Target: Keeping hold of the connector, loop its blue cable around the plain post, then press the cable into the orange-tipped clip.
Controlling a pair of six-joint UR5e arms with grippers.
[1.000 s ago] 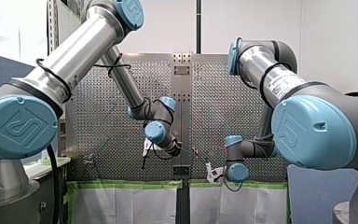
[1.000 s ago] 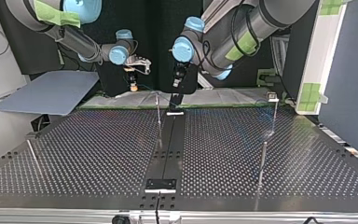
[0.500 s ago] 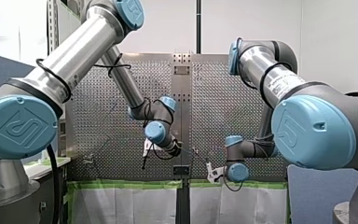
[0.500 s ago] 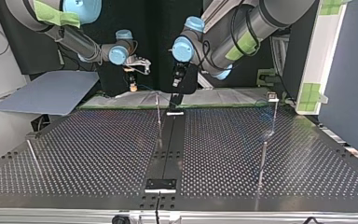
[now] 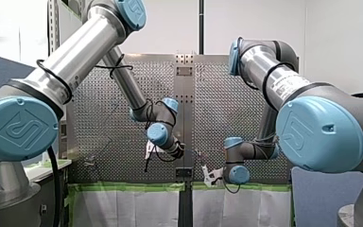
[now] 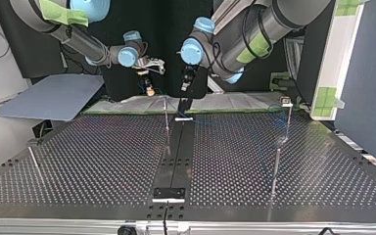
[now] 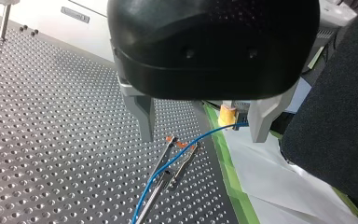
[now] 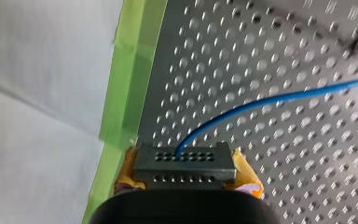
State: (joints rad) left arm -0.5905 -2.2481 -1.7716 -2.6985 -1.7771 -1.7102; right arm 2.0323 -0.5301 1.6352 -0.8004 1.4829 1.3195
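Right wrist view: my right gripper [image 8: 186, 179] is clamped on the connector [image 8: 185, 161], held between yellow pads [image 8: 248, 171]. The blue cable [image 8: 270, 99] runs ahead over the perforated table [image 8: 261, 46]. My left gripper [image 7: 203, 138] hangs empty with its fingers apart above the orange-tipped clip [image 7: 170, 140].

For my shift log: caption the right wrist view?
My right gripper clamps the grey connector, blue cable arcing over the perforated table.
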